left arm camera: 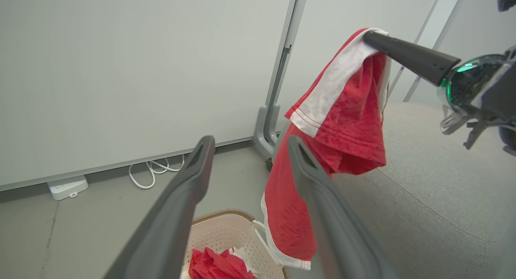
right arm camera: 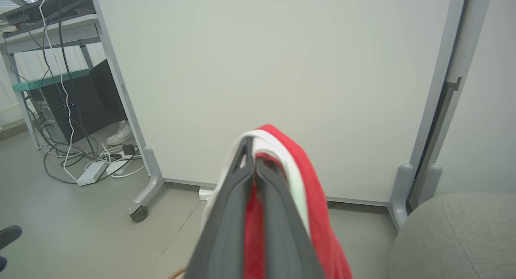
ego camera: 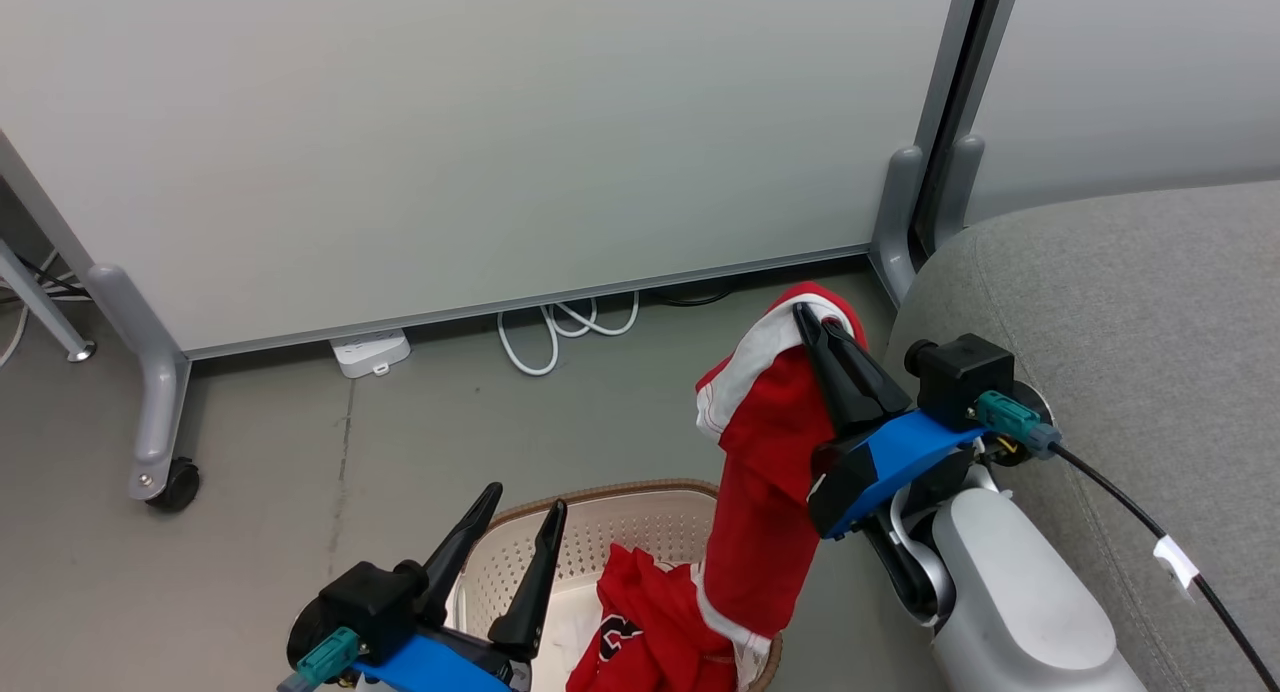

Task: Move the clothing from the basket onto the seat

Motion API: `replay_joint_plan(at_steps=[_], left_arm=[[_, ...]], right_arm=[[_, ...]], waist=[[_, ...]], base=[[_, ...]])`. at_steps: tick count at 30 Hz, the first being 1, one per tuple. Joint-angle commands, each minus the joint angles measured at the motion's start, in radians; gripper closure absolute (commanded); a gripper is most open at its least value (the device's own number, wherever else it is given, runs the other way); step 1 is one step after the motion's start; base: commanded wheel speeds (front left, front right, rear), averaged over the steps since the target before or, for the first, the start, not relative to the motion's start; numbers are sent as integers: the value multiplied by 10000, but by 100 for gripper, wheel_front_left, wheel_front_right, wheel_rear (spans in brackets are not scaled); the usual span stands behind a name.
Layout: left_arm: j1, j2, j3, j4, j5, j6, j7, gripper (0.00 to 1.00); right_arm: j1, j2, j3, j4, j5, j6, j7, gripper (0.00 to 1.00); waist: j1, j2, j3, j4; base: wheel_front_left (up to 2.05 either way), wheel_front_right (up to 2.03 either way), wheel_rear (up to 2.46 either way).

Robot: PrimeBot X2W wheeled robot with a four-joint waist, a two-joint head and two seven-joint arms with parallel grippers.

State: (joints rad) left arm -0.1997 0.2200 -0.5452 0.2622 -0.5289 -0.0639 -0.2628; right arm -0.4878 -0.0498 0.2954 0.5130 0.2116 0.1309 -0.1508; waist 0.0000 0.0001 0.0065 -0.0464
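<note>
red cloth, head view: one garment (ego camera: 760, 472) hangs from the right gripper (ego camera: 812, 319), arm raised beside the grey seat (ego camera: 1120, 302) at its left edge, jaws pinched tight on the white-trimmed top; hem down by the single basket (ego camera: 620, 494) at its right rim, a second red heap (ego camera: 640, 622) inside; left gripper (ego camera: 525, 499) low over the basket's left rim, jaws wide, empty; left wrist view: fingers (left arm camera: 177, 206) spread apart; right wrist view: fingers closed, cloth draped over.
</note>
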Motion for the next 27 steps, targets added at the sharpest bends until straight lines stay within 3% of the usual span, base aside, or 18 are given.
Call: replay_joint_plan(at_steps=[1,7,16,27], left_arm=[[145,-100,275,-74,243,-102,-29,0],[341,-465,844,13,869,-376,-29,0],[631,-674,1655,-201,1491,-599,-29,0],[675,-780,1844,-176,1804,-661,-30,0]], right_arm=[[142,-11,-68,-184,-73,-3,63,100],[355,-12,-220,-551,-97,-3,206,100],[513,-14,-348,-994,-193,-3,332,100],[636,-11,-532,-1275,-68,-3,341,100]], waist=[[0,-1,52,2],[0,-1,145,-94],[0,-1,352,-1932],[0,-1,661,-3958]], base=[[0,0,0],[0,0,0],[0,0,0],[0,0,0]])
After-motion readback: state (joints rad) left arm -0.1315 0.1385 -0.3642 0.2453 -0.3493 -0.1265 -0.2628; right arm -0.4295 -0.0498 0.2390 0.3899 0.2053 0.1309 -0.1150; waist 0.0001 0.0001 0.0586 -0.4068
